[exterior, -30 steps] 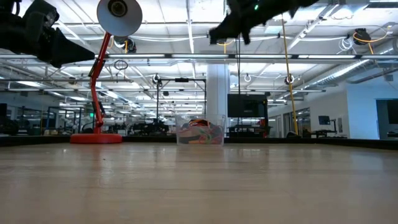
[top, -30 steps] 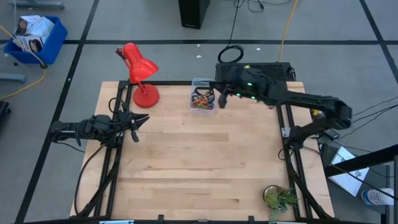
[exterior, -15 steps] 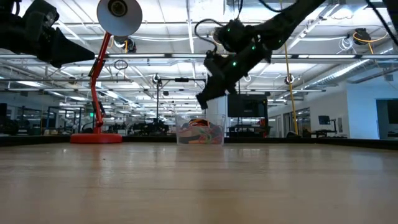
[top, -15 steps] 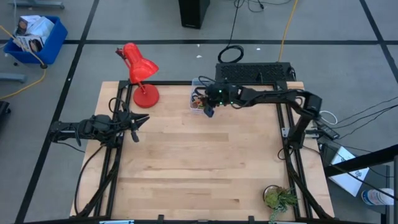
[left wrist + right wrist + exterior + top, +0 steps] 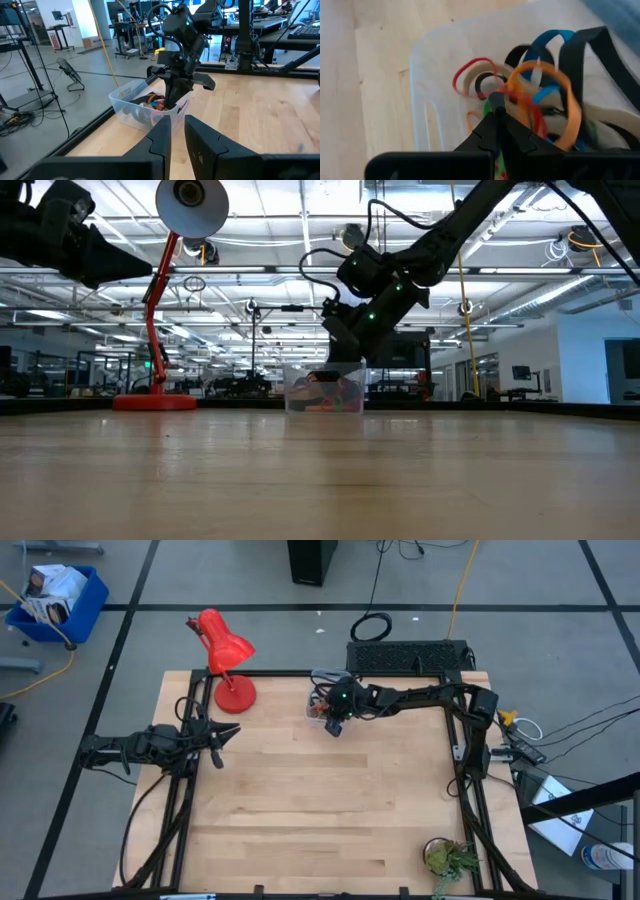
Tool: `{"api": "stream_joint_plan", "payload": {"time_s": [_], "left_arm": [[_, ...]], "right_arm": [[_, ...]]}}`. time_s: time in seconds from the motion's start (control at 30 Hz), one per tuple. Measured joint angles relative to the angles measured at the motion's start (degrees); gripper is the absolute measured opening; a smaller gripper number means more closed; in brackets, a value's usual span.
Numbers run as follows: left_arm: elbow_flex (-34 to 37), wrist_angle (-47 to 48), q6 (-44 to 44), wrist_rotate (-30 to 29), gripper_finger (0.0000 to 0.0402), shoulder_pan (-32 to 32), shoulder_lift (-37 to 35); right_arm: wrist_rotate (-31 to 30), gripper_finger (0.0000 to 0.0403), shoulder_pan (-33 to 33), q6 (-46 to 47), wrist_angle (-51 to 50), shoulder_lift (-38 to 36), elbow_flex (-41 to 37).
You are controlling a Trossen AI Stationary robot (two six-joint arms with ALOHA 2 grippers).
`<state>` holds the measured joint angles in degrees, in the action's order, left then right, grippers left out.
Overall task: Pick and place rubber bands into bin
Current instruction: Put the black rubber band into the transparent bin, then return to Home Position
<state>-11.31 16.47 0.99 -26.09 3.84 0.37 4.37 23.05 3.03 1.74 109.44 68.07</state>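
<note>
The clear bin (image 5: 315,708) stands on the table near its far edge, with several rubber bands (image 5: 540,95) inside: orange, blue, black, red and tan loops in a loose heap. My right gripper (image 5: 496,100) points down into the bin (image 5: 132,105) with its fingers shut and its tips among the bands. It also shows in the high view (image 5: 333,722) and the low view (image 5: 343,365). My left gripper (image 5: 224,745) waits at the table's left edge, above the wood, open by a narrow gap (image 5: 177,122) and empty. My right gripper comes from above, slanting down into the bin. Its shut fingertips (image 5: 494,96) meet the heap beside an orange band (image 5: 512,85). I cannot tell whether a band is pinched between them. The bands lie on the bin's floor.
A red desk lamp (image 5: 226,662) stands at the far left of the table (image 5: 320,800). A small green plant (image 5: 450,858) sits at the near right corner. A black panel (image 5: 410,655) lies beyond the far edge. A blue crate (image 5: 55,600) stands on the floor.
My right gripper has gone toward the table's left edge and down, from high above the bin's right side into the bin, tipping to point down. The bin has stayed in place.
</note>
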Motion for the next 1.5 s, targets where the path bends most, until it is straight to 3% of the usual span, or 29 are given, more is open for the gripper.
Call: {"api": "stream_joint_plan", "payload": {"time_s": [0.4,0.63,0.83,1.0,1.23,1.37,1.5], "left_arm": [[0.0,0.0,0.0,0.0,0.0063,0.0,0.0],[0.0,0.0,0.3,0.0,0.0063,0.0,0.0],[0.0,0.0,0.3,0.0,0.0063,0.0,0.0],[0.0,-0.1,0.3,0.0,0.0063,0.0,0.0],[0.0,-0.3,-2.0,0.0,0.0063,0.0,0.0],[0.0,-0.4,-3.3,-1.6,0.0063,0.0,0.0],[0.0,-0.4,-4.7,-6.3,0.0063,0.0,0.0]], "right_arm": [[0.2,0.0030,-0.1,-0.3,0.0,-0.3,-0.1],[0.2,0.0097,-0.2,-0.6,-0.7,-1.1,-0.1],[0.3,0.0151,-0.3,-0.6,-2.9,-6.4,-0.1],[0.3,0.0170,-0.3,-0.7,-6.7,-16.8,-0.1],[0.2,0.0171,-0.3,0.1,-20.3,-36.5,-0.6],[0.2,0.0170,-0.3,-0.8,-20.7,-48.3,-6.7],[0.3,0.0171,-0.5,2.8,-14.7,-60.2,-18.1]]}}
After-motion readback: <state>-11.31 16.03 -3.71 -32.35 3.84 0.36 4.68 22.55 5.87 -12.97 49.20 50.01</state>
